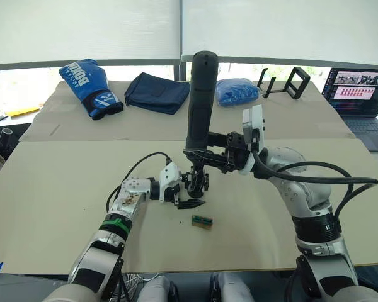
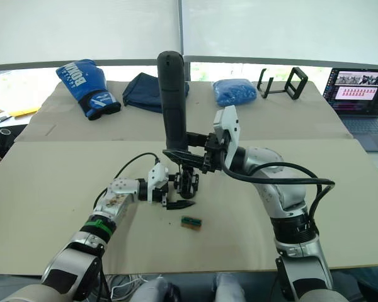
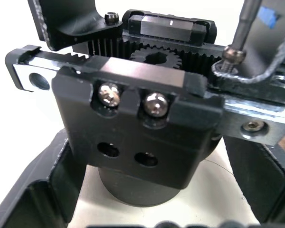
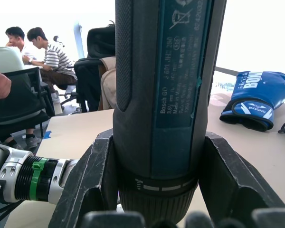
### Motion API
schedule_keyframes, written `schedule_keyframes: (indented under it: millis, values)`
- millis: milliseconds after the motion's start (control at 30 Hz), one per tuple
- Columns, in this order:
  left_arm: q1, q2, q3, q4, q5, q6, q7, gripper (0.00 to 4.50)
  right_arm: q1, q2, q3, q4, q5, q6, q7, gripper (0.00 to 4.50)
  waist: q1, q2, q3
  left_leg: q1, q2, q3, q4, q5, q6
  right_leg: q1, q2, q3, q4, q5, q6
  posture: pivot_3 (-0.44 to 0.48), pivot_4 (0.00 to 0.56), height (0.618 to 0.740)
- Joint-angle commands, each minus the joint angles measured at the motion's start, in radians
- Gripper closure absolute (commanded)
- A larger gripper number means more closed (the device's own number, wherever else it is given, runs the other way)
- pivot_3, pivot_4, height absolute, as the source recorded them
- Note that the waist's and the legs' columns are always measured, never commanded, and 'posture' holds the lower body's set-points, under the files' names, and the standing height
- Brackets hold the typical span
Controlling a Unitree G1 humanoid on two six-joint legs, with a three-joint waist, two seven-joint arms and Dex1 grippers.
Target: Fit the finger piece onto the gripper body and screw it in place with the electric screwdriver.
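— Right gripper (image 1: 205, 153): squeezed tight on the electric screwdriver (image 1: 199, 100), near its lower end. Stands straight up, round end on top, in the middle of the frame.

— And the tip?

— Thin metal bit pointing down, touching a screw on the gripper body (image 3: 133, 123) in the left wrist view.

— Left gripper (image 1: 176, 192)?

— Low and a bit left of the middle. Fingers (image 3: 35, 199) close on both sides of the gripper body's round base. Not a hold yet, there's still a gap on each side.

— Gripper body in the big picture?

— Right under the screwdriver (image 1: 195, 181), on the tan table (image 1: 57, 207).

— Left gripper's finger?

— Small, black and pointy. Sticks out low from the left gripper, tip toward the right.

— Anything near it?

— Small green-and-brown block (image 1: 202, 221), just below and right, flat on the table.

— Farther back?

— Blue boxing glove (image 1: 88, 88) upper left, dark cloth (image 1: 156, 92) beside it, blue bundle (image 1: 237, 91) past the screwdriver, black stand (image 1: 290, 82), then a laptop (image 1: 360, 100) at the far right edge.
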Motion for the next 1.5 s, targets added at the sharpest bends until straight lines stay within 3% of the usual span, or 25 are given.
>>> schedule_keyframes:
  millis: [33, 67, 1500]
  values:
    - [-0.016, 0.003, -0.010, 0.010, 0.021, -0.037, -0.009, 1.81, 0.011, -0.011, 0.011, -0.018, -0.010, -0.001, 0.001, 2.57, 0.000, 0.000, 0.000, 0.000, 0.000, 0.000, 0.000, 0.000, 0.000, 0.000, 0.000, 0.000, 0.000, 0.000, 0.000, 0.000, 0.150, 0.740]
    - [-0.016, 0.000, -0.007, 0.013, 0.018, -0.037, -0.010, 2.16, 0.011, -0.011, 0.011, -0.018, -0.010, 0.000, 0.001, 2.57, 0.000, 0.000, 0.000, 0.000, 0.000, 0.000, 0.000, 0.000, 0.000, 0.000, 0.000, 0.000, 0.000, 0.000, 0.000, 0.000, 0.150, 0.740]
    - [-0.014, -0.010, -0.001, 0.038, 0.037, -0.037, 0.026, 2.14, 0.096, 0.015, 0.118, 0.026, -0.067, 0.031, -0.061, 2.57, 0.000, -0.001, -0.006, 0.008, 0.000, 0.000, -0.001, 0.000, 0.000, 0.006, -0.002, 0.001, 0.001, 0.000, 0.000, 0.000, 0.150, 0.740]
